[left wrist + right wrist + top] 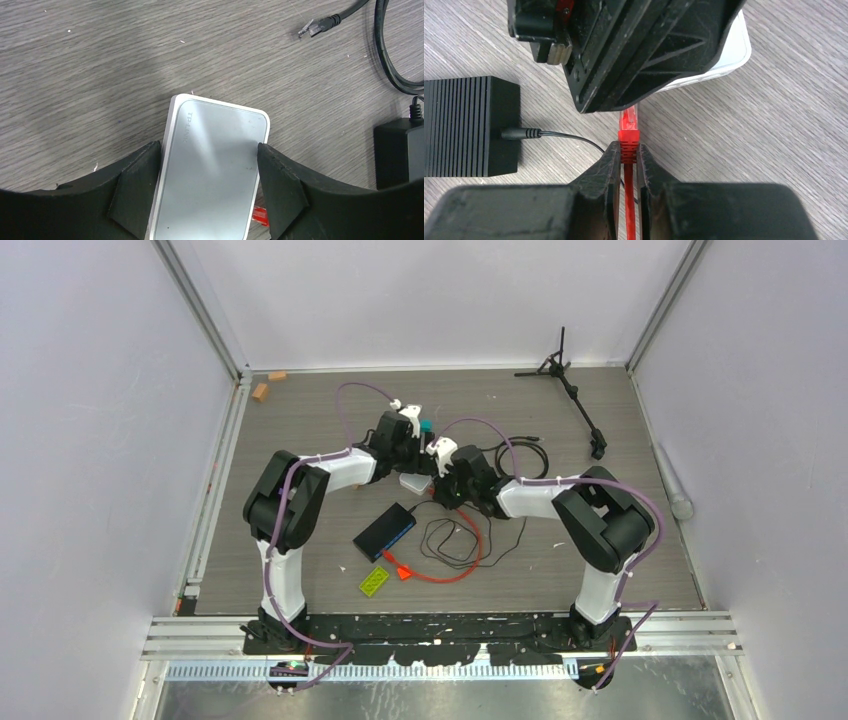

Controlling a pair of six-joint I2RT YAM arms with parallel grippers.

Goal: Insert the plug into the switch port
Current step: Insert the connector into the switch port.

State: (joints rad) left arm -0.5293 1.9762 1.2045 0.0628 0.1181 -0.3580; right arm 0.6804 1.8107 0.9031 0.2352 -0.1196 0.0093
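Right hand (628,151) on red plug (629,127), unseen overhead.

grey wood-grain tabletop (100,65): matt, laminate look, fine streaked texture.
white rectangular plastic switch (212,170): smooth satin top with a soft sheen.
translucent red plastic plug (628,125): glossy, clear-tinted tip, with an opaque ribbed boot.
thin red cable (629,210): smooth rubbery sheath.
black plastic power brick (464,125): matt, finely ribbed side.
black left gripper fingers (132,192): matt, slightly grainy plastic.
black right gripper fingers (606,170): matt, faintly scuffed plastic.
black round cable (387,55): smooth, slight gloss.
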